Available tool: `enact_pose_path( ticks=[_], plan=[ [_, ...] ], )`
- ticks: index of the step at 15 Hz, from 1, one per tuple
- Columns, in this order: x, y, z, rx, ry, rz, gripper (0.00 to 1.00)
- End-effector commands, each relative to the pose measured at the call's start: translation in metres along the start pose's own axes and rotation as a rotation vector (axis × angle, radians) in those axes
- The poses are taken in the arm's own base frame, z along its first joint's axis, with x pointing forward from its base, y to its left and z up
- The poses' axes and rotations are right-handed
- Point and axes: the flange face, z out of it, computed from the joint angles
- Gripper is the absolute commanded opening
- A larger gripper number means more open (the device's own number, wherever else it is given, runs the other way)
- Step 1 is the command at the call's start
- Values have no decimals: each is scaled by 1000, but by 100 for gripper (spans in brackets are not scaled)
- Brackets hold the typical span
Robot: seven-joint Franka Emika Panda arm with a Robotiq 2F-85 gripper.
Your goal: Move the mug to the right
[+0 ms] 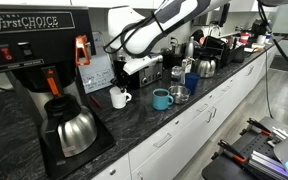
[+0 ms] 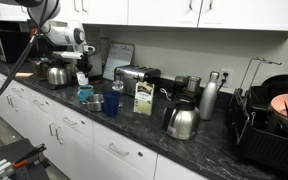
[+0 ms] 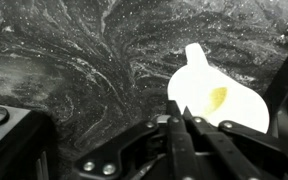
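Note:
The white mug [image 1: 120, 97] is held over the dark marbled counter [image 1: 154, 122], between the coffee maker and the teal mug [image 1: 161, 98]. In the wrist view it shows from above as a white mug [image 3: 220, 98] with its handle pointing up in the picture. My gripper [image 3: 174, 120] holds the mug by the rim, with the fingertips closed on its wall. In an exterior view the gripper [image 1: 118, 68] holds the mug from above. In the exterior view from the far end of the counter, the gripper [image 2: 81, 70] hides only the top of the mug.
A dark blue cup [image 1: 191, 82] and a small glass [image 1: 179, 93] stand just beyond the teal mug. A large black coffee maker [image 1: 44, 70] with a steel carafe [image 1: 74, 130] is on the mug's other side. A toaster [image 1: 144, 70] stands behind. A black object [image 3: 9, 140] sits at the wrist view's lower left.

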Motion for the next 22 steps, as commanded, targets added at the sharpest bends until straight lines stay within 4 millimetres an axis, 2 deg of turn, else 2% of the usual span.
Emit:
enact_pose_path(
  ticks=[1,7,10,12,14,15,22],
  plan=[
    [6,22,-22,-16,19,49,1],
    [14,97,-72,-90,24,245,1],
    [10,123,-96,-118,17,345,1],
    [3,131,-108,-139,1,437,1],
    [-2,128,-117,-135,-11,499,1],
    [7,128,-112,-129,5,450,2],
    [3,125,-113,-134,-7,486,2]
  ],
)
